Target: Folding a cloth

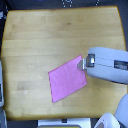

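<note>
1. The table (35,35) shows pale wood with visible grain, its top smooth with a soft sheen.
2. The cloth (66,80) is thin pink fabric, matt and lying flat.
3. The gripper (83,64) looks metallic; the arm casing (107,62) looks like smooth grey-white plastic.

no readable txt, labels or nos. anywhere in view.
</note>
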You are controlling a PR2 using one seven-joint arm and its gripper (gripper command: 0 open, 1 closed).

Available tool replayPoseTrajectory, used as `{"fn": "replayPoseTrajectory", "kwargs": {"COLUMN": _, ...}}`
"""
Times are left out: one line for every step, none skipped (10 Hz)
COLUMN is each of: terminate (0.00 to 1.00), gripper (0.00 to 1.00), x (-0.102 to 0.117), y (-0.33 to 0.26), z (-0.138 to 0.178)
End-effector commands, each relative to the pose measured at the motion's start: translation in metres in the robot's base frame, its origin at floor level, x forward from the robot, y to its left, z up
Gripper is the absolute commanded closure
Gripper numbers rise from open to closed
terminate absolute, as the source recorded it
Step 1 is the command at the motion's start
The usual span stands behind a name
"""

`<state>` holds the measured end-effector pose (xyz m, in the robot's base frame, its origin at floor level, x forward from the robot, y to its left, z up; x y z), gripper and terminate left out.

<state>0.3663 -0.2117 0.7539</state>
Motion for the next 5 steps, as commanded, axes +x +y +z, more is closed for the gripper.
{"fn": "replayPoseTrajectory", "kwargs": {"terminate": 0.0, "gripper": 0.0, "x": 0.0005, "y": 0.0155, "z": -0.0317}}
{"fn": "replayPoseTrajectory", "kwargs": {"terminate": 0.0, "gripper": 0.0, "x": 0.0007, "y": 0.0163, "z": -0.035}}
{"fn": "replayPoseTrajectory", "kwargs": {"terminate": 0.0, "gripper": 0.0, "x": 0.003, "y": 0.012, "z": -0.0367}}
{"fn": "replayPoseTrajectory", "kwargs": {"terminate": 0.0, "gripper": 0.0, "x": 0.0035, "y": 0.0094, "z": -0.0364}}
{"fn": "replayPoseTrajectory", "kwargs": {"terminate": 0.0, "gripper": 0.0, "x": 0.0032, "y": 0.0073, "z": -0.0351}}
